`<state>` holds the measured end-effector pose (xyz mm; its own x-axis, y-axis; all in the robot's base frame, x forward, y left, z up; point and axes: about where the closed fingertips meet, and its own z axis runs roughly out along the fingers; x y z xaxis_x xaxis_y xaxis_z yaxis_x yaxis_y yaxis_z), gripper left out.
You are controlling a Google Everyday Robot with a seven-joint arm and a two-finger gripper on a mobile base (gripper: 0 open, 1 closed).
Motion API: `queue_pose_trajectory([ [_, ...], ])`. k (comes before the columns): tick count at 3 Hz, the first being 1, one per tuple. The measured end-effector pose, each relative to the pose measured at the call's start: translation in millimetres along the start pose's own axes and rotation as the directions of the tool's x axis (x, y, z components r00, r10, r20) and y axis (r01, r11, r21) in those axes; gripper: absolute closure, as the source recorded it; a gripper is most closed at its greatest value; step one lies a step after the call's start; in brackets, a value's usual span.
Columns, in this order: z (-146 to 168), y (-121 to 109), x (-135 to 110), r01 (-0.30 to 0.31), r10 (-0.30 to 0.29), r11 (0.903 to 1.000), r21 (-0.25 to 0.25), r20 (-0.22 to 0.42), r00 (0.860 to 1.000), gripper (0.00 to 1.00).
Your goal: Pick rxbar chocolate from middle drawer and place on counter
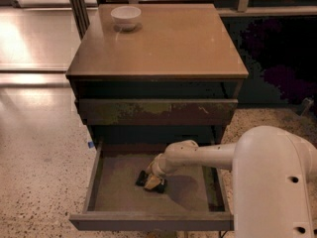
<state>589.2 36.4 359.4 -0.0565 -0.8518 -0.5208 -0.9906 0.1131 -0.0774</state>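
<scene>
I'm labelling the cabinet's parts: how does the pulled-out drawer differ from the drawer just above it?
The middle drawer is pulled open, showing its greyish bottom; the upper drawer is shut. The middle drawer's front is plain; the upper drawer's front has a pale scratch. The pincer sits low inside the middle drawer; nothing reaches the upper drawer. Both are wide, dark wood, with no handle showing.
</scene>
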Motion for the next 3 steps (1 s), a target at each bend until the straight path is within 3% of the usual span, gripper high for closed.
queue_pose_trajectory([
  [1,-3,3,-3,0.005,-0.005,1.0,0.001,0.011,1.0,1.0],
  [3,-88,16,-44,0.101,-0.105,0.9907,0.092,0.037,0.994,1.0],
])
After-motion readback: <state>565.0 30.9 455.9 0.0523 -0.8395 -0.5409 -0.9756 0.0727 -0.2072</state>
